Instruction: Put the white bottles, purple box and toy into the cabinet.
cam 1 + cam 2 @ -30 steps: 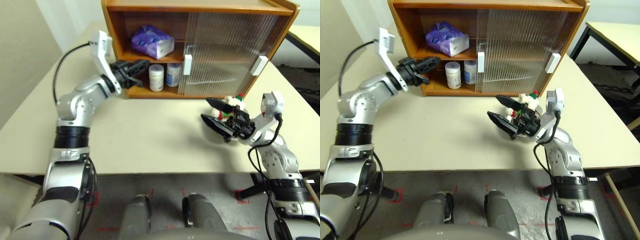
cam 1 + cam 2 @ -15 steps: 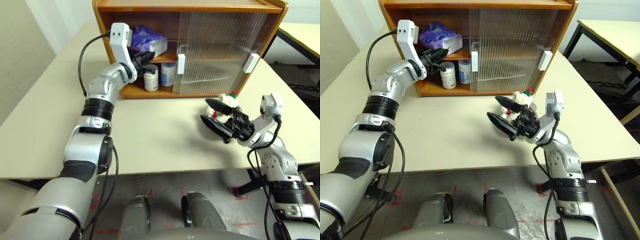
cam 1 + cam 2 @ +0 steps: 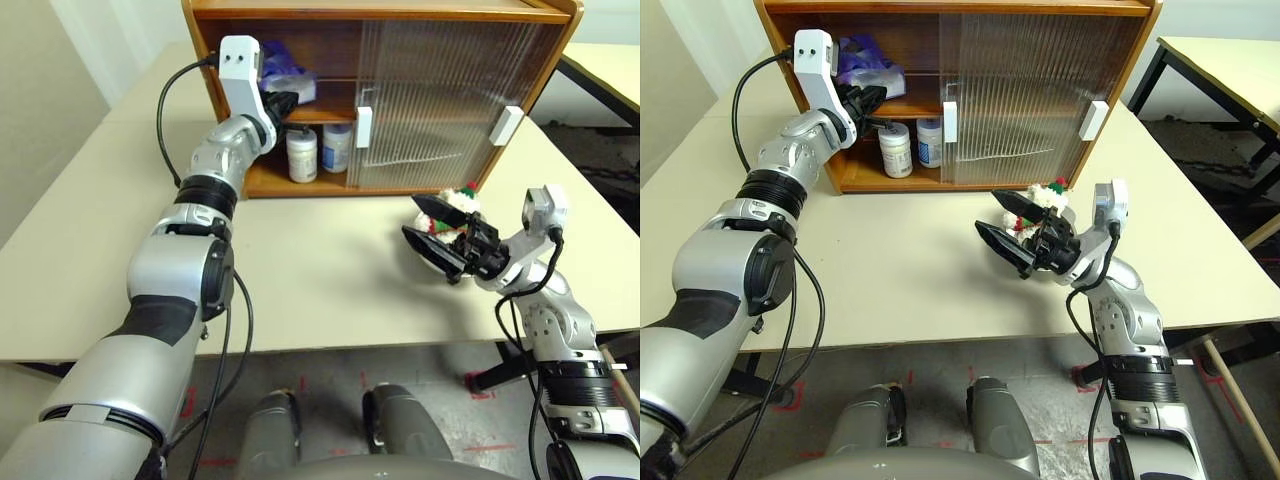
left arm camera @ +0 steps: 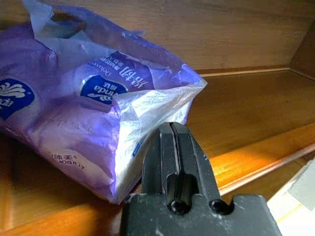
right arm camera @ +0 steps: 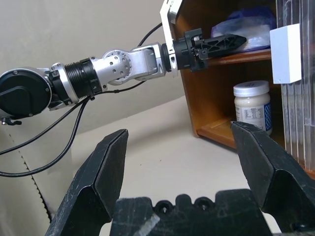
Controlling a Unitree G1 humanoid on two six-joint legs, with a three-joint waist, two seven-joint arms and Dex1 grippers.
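Left gripper [image 4: 173,147] pinched shut at upper shelf edge, against crumpled lilac box [image 4: 74,108] inside cabinet [image 3: 560,45]. Bottles [image 3: 301,154] below. Right gripper [image 3: 432,228] wide, empty, toy [image 3: 462,198] behind, table [image 3: 320,270] open.

Left end effector [image 3: 283,103] reaches into the cabinet [image 3: 400,20] at middle-shelf level, against the purple box [image 3: 285,70]. Two white bottles [image 3: 318,151] stand on the bottom shelf. Right end effector [image 3: 432,232] hangs jaws apart over the desk [image 3: 300,260], toy [image 3: 460,205] just behind.
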